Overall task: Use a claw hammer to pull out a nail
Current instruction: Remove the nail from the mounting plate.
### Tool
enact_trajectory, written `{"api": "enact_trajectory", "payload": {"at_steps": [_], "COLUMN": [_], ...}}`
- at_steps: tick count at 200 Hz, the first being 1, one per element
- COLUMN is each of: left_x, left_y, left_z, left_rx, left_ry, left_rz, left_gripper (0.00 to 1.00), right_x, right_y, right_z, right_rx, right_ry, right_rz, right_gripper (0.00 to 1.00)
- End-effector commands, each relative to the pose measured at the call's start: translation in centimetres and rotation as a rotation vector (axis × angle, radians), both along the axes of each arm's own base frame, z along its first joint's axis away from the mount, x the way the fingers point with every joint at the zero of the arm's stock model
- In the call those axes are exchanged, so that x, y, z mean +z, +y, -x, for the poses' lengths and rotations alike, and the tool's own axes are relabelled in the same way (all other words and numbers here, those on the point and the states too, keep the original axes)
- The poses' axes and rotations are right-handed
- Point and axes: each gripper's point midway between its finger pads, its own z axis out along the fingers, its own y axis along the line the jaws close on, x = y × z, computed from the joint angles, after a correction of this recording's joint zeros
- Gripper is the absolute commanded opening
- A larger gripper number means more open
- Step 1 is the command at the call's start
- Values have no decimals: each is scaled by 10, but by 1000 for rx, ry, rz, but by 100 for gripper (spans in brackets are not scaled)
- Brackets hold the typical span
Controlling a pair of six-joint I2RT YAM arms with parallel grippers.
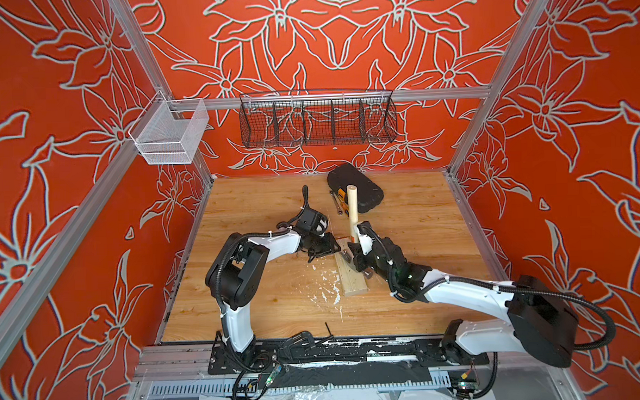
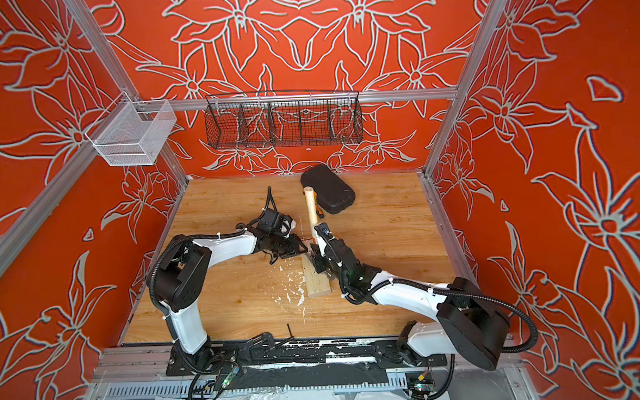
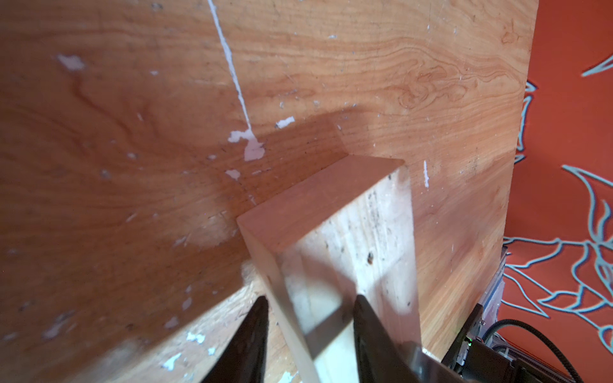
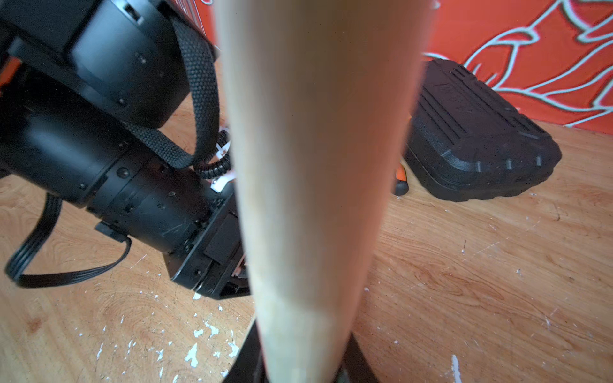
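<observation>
The claw hammer (image 1: 352, 210) stands nearly upright, its pale wooden handle (image 2: 310, 208) pointing up and away. Its grey head (image 1: 346, 256) rests on the far part of a pale wooden block (image 1: 352, 280) lying on the table. My right gripper (image 4: 302, 364) is shut on the handle (image 4: 318, 165) low down, near the head. My left gripper (image 3: 311, 318) is shut on the block (image 3: 365, 238) at its far end, one finger on each side. In both top views the two grippers (image 1: 334, 246) (image 2: 314, 250) almost meet. The nail is hidden.
A black case (image 1: 358, 192) lies at the table's back, with an orange-and-black screwdriver (image 4: 401, 182) and a wrench (image 1: 335, 204) beside it. A black wire basket (image 1: 317, 122) and a white one (image 1: 170, 136) hang on the frame. White flecks (image 1: 327, 288) dot the table.
</observation>
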Motion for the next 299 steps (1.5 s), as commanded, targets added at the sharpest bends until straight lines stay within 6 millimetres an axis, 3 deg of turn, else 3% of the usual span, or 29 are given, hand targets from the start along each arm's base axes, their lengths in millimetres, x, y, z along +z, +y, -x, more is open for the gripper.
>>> {"api": "enact_trajectory", "payload": {"at_steps": [1, 185, 299], "left_x": [-29, -41, -50], "left_y": [9, 10, 18], "left_z": [12, 19, 22], "left_rx": [18, 32, 66], "left_ry": [77, 121, 169], "left_rz": [-65, -61, -37], "left_gripper": [40, 40, 39], "right_x": [46, 62, 77], "right_y": [-3, 4, -3], "right_z": [-8, -15, -3], "right_rx": [-49, -55, -50], "right_ry": [-127, -222, -267], "right_rz": [-101, -145, -219], "right_gripper": [0, 0, 0]}}
